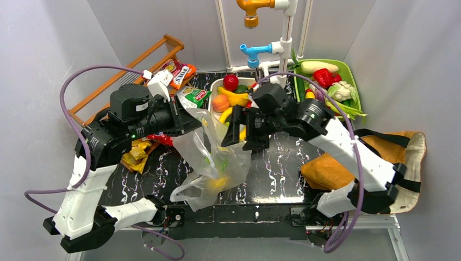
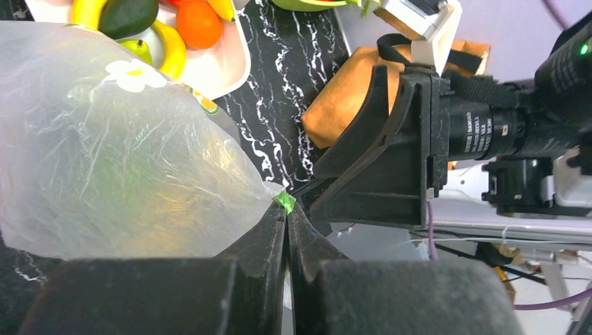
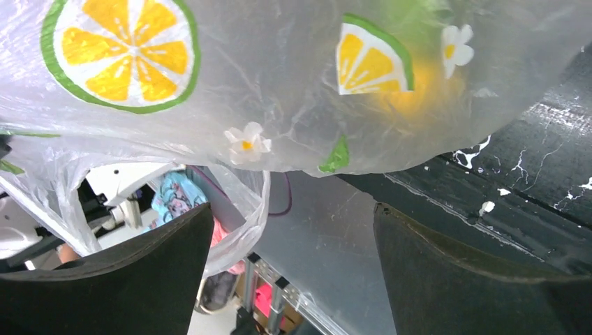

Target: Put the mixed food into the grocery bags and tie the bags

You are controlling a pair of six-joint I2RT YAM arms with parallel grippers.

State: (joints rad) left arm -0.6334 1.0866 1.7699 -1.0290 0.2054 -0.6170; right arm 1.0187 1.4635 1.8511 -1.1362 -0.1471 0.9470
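Edge of clear bag in left gripper; right gripper wide, just beside.

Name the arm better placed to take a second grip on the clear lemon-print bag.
Right, probably. The right claw is open with nothing in it and faces the plastic bag at close range. The left claw is shut, pinching the bag's edge, so it is occupied.

Wooden rack at ten o'clock on the black marbled bench, white tray at twelve, green tray at two, blue tap above
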